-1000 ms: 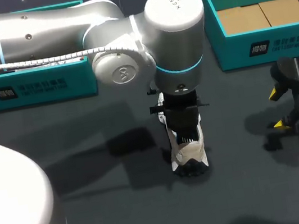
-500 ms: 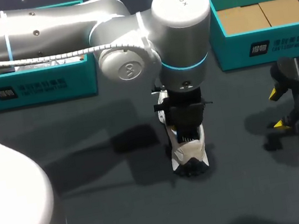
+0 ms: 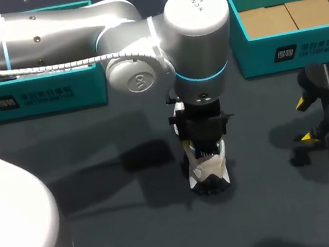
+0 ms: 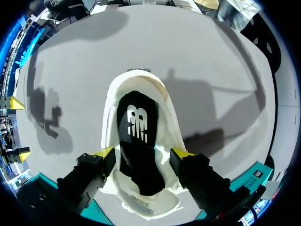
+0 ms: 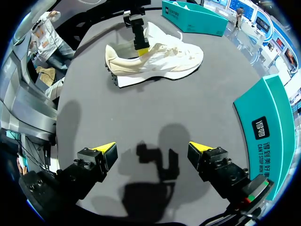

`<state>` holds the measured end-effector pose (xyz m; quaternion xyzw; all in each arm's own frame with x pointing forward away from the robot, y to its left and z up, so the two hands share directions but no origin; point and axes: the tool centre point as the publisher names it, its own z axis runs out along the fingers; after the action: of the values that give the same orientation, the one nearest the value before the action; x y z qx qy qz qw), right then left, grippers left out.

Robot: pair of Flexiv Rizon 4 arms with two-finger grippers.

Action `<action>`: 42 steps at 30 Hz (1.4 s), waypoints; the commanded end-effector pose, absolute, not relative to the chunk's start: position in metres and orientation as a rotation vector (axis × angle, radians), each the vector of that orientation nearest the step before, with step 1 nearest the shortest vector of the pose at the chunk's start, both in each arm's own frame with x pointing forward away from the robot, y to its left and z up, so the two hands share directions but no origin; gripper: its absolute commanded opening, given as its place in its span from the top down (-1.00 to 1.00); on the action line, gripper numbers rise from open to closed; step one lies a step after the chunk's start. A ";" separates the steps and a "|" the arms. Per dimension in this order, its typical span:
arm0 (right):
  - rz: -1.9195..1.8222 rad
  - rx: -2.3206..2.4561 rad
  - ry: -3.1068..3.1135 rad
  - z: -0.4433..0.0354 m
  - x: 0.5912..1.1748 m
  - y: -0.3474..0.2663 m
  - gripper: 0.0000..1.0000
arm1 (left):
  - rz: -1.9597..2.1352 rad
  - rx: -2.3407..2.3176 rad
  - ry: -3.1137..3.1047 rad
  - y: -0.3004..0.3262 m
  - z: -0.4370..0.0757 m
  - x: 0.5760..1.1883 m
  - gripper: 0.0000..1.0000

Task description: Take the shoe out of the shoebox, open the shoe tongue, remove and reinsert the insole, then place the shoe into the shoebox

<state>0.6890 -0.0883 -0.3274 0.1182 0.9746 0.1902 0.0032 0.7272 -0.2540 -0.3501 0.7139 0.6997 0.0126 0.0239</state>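
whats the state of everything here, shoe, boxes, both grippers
shoe: out of the box, upright on its sole on the table
left gripper: mostly open at the shoe, one finger at each side of its opening
right gripper: open, empty, over bare table
shoebox: open, no shoe in the part that shows
second teal box: mostly hidden behind the left arm, contents cannot be told

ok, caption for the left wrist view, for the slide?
Left gripper over the tongue of the white shoe on the table, toe pointing to the bottom of the picture.
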 end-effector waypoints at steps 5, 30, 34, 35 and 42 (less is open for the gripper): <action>0.593 0.371 3.053 -0.327 0.687 -0.088 -1.00 | -0.018 2.185 2.195 -0.248 -0.349 0.739 -1.00; 0.593 0.371 3.053 -0.327 0.687 -0.088 -1.00 | -0.082 2.108 2.224 -0.240 -0.327 0.757 -0.58; 0.593 0.371 3.053 -0.327 0.687 -0.088 -1.00 | -0.064 2.088 2.231 -0.238 -0.319 0.763 -0.41; 0.593 0.371 3.053 -0.327 0.687 -0.088 -1.00 | -0.064 2.082 2.232 -0.237 -0.316 0.765 -0.33; 0.593 0.371 3.053 -0.327 0.687 -0.088 -1.00 | -0.063 2.050 2.231 -0.233 -0.296 0.777 0.04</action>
<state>0.6890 -0.0883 -0.3274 0.1182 0.9746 0.1902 0.0032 0.7762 -0.2404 -0.3058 0.6753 0.7354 -0.0194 0.0531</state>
